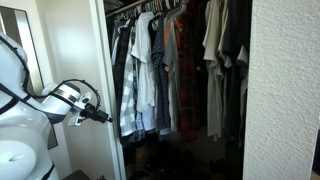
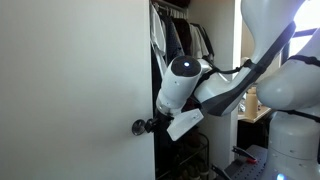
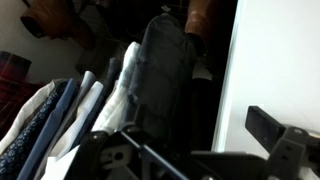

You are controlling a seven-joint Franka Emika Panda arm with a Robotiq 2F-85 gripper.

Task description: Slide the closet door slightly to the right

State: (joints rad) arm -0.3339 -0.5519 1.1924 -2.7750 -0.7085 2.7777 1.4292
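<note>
The closet door [image 1: 85, 60] is a tall plain white panel left of the open closet. It fills the left of an exterior view [image 2: 70, 70] and shows at the right of the wrist view [image 3: 285, 60]. A small round pull [image 2: 138, 127] sits low near its edge. My gripper [image 1: 103, 115] is at that edge, level with the pull, as an exterior view [image 2: 150, 125] also shows. In the wrist view the jaws [image 3: 200, 125] are open, with the door's edge between the two fingers.
Shirts and jackets [image 1: 170, 70] hang on a rail inside the dark closet, close to the gripper, and also show in the wrist view [image 3: 60, 110]. A rough-textured wall [image 1: 285, 90] bounds the opening on the far side. A narrow mirrored panel [image 1: 15, 40] stands behind the arm.
</note>
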